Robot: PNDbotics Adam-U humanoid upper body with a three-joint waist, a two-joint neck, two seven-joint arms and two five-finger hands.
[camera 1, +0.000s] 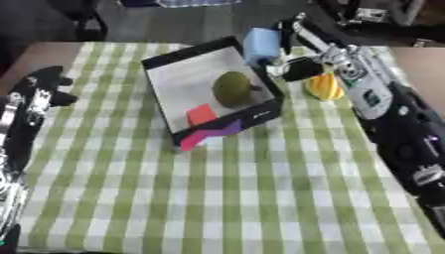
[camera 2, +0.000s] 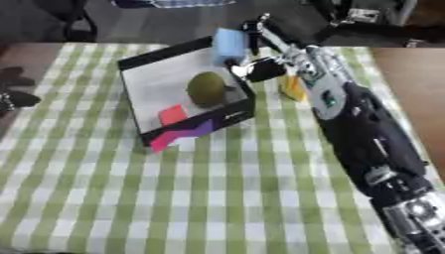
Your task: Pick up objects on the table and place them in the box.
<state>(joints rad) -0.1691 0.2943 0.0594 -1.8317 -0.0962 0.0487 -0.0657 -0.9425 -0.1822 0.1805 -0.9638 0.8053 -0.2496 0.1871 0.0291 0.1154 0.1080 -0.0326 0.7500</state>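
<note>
The left hand [camera 1: 39, 92] idles, fingers relaxed, at the left table edge, the black-rimmed white box [camera 1: 174, 82] sits centre, and the right hand [camera 1: 282, 42] pinches the light-blue block [camera 1: 260, 45] over the box's far-right corner.

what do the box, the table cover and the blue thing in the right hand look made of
Box: likely cardboard, with thin flat black walls and a matte pale floor.
Table cover: seemingly woven cloth, green-and-white check, no shine.
Blue thing: matte, soft-edged block, perhaps foam or sponge; uncertain.
</note>
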